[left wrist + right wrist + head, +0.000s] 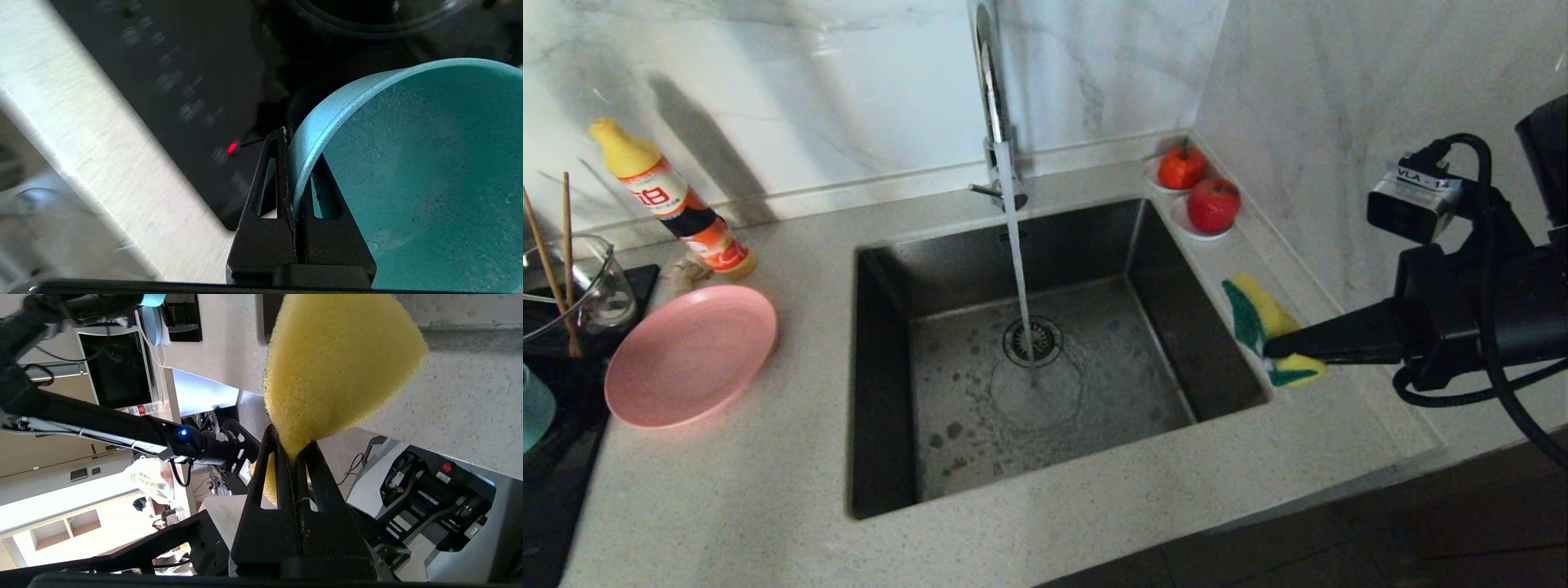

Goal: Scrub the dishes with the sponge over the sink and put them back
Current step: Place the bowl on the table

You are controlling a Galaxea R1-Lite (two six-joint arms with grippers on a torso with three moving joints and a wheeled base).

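Nearby, bottle [674, 200], probably detergent, behind pink plate [690, 354], beside sink [1045, 351].

My speckled table [768, 490] carries the pink plate [690, 355] at left, a detergent bottle [674, 200] behind it, and two fruit saucers [1196, 196] far right.

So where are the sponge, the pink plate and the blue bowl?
sponge [1256, 314]: head view, on its yellow face above the green edge.
pink plate [690, 356]: head view, middle of its shallow face.
blue bowl [429, 171]: left wrist view, on its wet inner wall.
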